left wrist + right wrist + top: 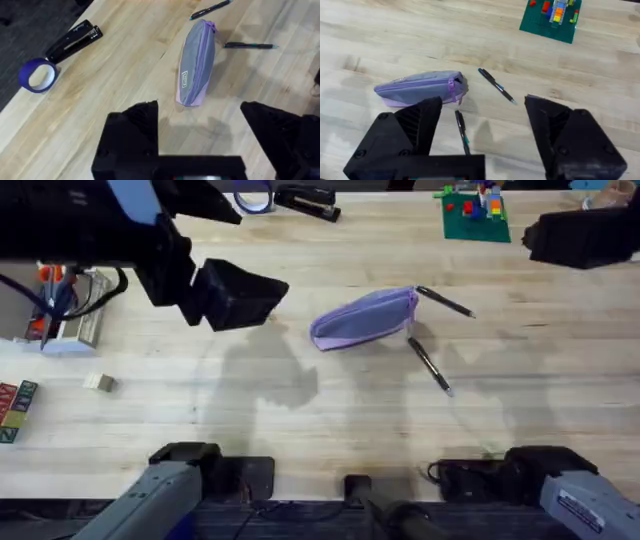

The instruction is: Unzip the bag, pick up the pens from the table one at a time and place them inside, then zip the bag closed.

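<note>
The lavender bag [365, 318] lies on its side in the middle of the table [300, 430], its zipper shut. One black pen [445, 302] rests just past the bag's right end, and a second pen [430, 366] lies in front of that end. My left gripper [240, 295] hovers to the left of the bag; in the left wrist view it [199, 107] is open above the bag [196, 62], holding nothing. My right gripper [580, 235] hangs at the far right; in the right wrist view it [482, 102] is open and empty, high over the bag [420, 87] and both pens [496, 86] [462, 131].
A black stapler [308, 200] and a blue tape roll [253, 198] sit at the back edge. A green plate with toy bricks [475, 215] stands at the back right. Letter blocks [15, 410], a small block [98, 383] and clutter [65, 310] line the left side.
</note>
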`<action>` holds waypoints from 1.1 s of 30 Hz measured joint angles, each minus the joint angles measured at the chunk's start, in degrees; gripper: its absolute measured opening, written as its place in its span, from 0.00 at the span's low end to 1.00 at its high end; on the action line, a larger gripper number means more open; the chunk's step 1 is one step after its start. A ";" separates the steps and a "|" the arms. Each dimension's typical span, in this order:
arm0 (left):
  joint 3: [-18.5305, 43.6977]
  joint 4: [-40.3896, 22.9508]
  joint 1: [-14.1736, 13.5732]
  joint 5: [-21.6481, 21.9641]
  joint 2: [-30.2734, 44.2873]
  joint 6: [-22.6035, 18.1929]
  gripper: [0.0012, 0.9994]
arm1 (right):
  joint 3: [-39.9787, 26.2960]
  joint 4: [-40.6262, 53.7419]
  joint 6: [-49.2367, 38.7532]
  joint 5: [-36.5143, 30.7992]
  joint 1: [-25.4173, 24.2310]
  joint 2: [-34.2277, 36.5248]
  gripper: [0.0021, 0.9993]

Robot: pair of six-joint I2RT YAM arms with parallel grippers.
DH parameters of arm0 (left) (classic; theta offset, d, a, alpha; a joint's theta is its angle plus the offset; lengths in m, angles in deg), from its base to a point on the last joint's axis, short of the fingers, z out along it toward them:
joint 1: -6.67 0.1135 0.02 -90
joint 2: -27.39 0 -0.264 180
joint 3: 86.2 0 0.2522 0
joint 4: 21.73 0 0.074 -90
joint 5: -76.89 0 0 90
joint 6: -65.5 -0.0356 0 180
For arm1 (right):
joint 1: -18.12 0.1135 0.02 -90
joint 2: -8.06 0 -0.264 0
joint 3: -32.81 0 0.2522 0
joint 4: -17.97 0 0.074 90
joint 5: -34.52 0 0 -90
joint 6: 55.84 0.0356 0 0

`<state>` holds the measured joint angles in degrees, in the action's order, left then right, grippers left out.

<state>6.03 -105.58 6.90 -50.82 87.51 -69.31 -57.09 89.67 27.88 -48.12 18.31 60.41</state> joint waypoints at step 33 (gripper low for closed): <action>-12.76 10.94 -4.02 -6.05 23.50 -21.00 1.00 | 0.00 -0.01 -0.02 -0.04 0.00 -0.01 1.00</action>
<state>-6.73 -94.64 2.88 -56.87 111.00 -90.31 -57.09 89.67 27.86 -48.16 18.31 60.40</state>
